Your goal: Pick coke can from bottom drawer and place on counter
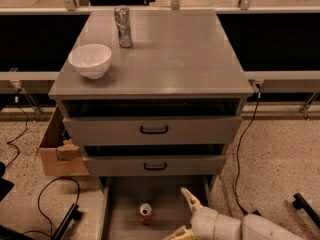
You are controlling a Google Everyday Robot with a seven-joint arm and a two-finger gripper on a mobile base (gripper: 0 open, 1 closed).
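The gripper (183, 217) sits low at the bottom edge of the view, over the right half of the bottom drawer (124, 204), at the end of a white arm (245, 227) that comes in from the lower right. Its two pale fingers (190, 200) are spread apart with nothing between them — one points up and to the left, the other lies lower, close to the frame's edge. The coke can (145, 213) stands upright on the grey floor of that pulled-out drawer, just to the left of the fingers and apart from them.

Above the tray, the middle drawer (200, 165) and the top drawer (100, 131), each with a black handle, stand slightly out from the cabinet. The counter (175, 54) carries a white bowl (90, 60) near its front-left corner and a taller silver can (123, 26) upright behind it, toward the back edge — the rest of the grey top has a faint gloss.

On the speckled floor to the left of the cabinet lies an open cardboard box (57, 151), with a black cable (47, 194) looping in front of it. Another cable (241, 154) runs down the cabinet's right side.
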